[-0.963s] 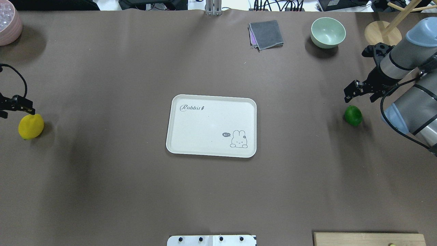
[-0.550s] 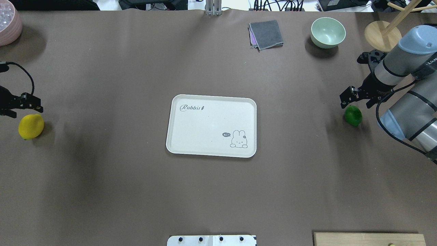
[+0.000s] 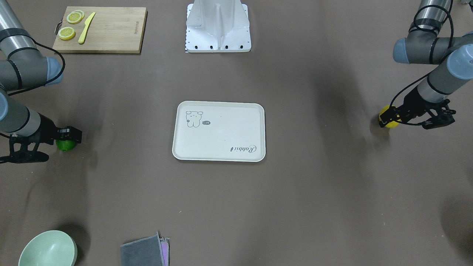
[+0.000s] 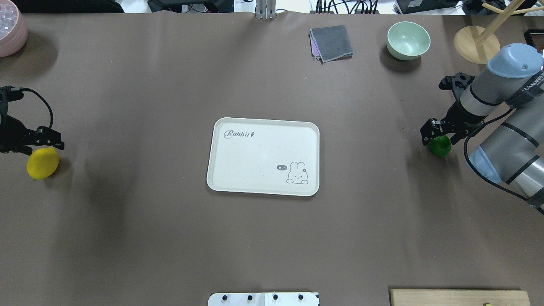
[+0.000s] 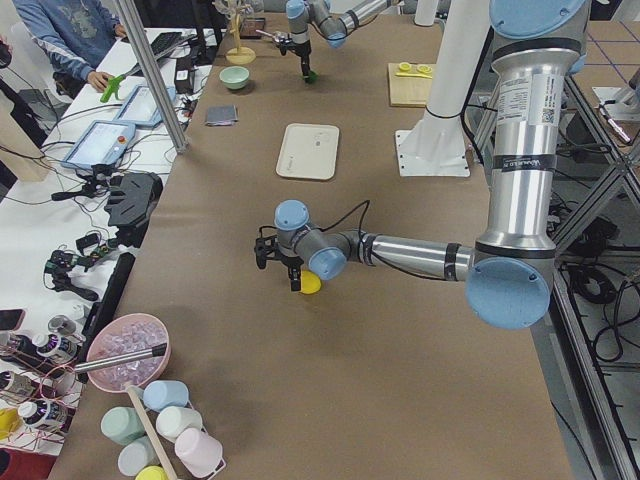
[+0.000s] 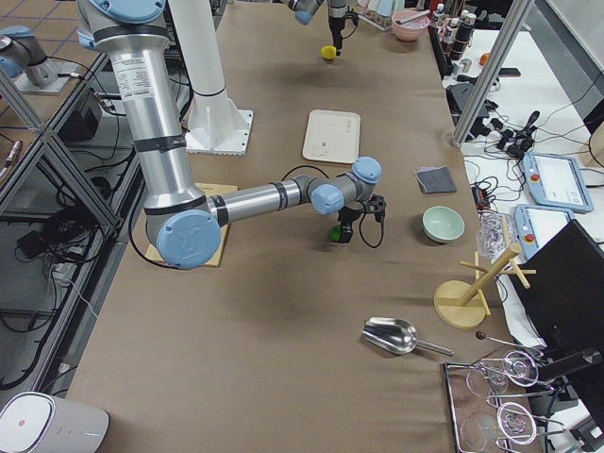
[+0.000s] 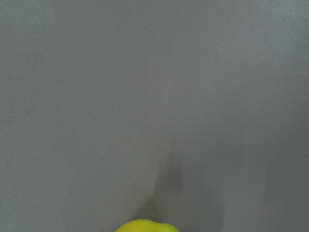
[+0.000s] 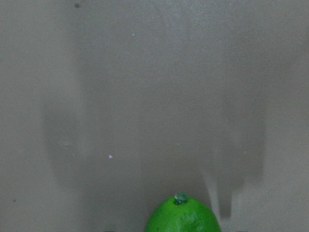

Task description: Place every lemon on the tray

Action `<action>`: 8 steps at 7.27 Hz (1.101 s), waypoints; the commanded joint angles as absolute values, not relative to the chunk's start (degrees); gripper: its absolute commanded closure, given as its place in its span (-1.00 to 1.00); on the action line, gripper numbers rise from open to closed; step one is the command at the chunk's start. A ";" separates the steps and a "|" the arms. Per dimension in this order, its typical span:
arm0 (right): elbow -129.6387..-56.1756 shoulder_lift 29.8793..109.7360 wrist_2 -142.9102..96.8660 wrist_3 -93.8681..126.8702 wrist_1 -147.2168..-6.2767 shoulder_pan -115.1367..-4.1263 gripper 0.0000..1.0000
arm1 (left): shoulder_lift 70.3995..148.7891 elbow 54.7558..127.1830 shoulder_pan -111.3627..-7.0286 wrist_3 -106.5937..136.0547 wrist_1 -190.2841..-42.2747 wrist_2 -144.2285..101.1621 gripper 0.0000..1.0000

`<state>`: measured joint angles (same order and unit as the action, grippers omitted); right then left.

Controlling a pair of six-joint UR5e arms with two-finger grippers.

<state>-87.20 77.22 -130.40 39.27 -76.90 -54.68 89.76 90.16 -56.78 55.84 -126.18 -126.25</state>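
Observation:
The yellow lemon [image 4: 42, 163] lies on the brown table at the far left and also shows in the front view [image 3: 388, 120]. My left gripper [image 4: 36, 145] is open just over it, a finger on each side. The green lemon [image 4: 440, 145] lies at the right and shows in the front view [image 3: 65, 145]. My right gripper [image 4: 442, 135] is open and low over it. Each wrist view shows only the top of its lemon, the yellow one [image 7: 145, 226] and the green one [image 8: 183, 216], and no fingers. The cream tray [image 4: 263, 156] sits mid-table with nothing on it.
A mint bowl [image 4: 408, 39], a grey cloth [image 4: 331, 42] and a wooden stand [image 4: 476, 40] are at the far right. A pink bowl [image 4: 10, 32] is at the far left. A cutting board [image 3: 111, 33] with lemon slices sits near the robot base [image 3: 218, 26].
Both grippers have come down and inward over their lemons. The right one now covers the green lemon's top. The yellow lemon appears shifted slightly toward the near side.

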 commanded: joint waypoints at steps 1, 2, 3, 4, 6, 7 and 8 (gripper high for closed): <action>-87.10 77.26 -130.43 39.20 -76.90 -54.58 -0.05 | 86.59 90.09 -55.81 54.41 -130.59 -125.51 -0.91; -86.93 77.26 -130.52 39.29 -76.90 -54.93 0.08 | 85.35 90.52 -55.72 54.14 -131.13 -125.51 -0.86; -86.75 77.26 -130.52 39.20 -76.90 -55.19 0.35 | 85.08 90.61 -55.46 53.88 -131.57 -125.16 -0.62; -86.92 77.26 -130.60 39.20 -76.90 -55.89 0.55 | 85.34 90.53 -55.02 54.40 -131.57 -125.16 -0.19; -87.27 76.03 -133.14 39.20 -76.90 -59.92 0.53 | 85.60 90.88 -55.02 56.24 -131.49 -125.24 1.00; -87.36 73.76 -134.29 39.29 -77.17 -61.25 0.53 | 85.34 92.71 -55.11 56.25 -130.53 -126.03 1.00; -87.36 72.35 -134.30 39.29 -77.25 -61.00 0.53 | 85.78 95.60 -55.37 56.08 -126.52 -128.56 1.00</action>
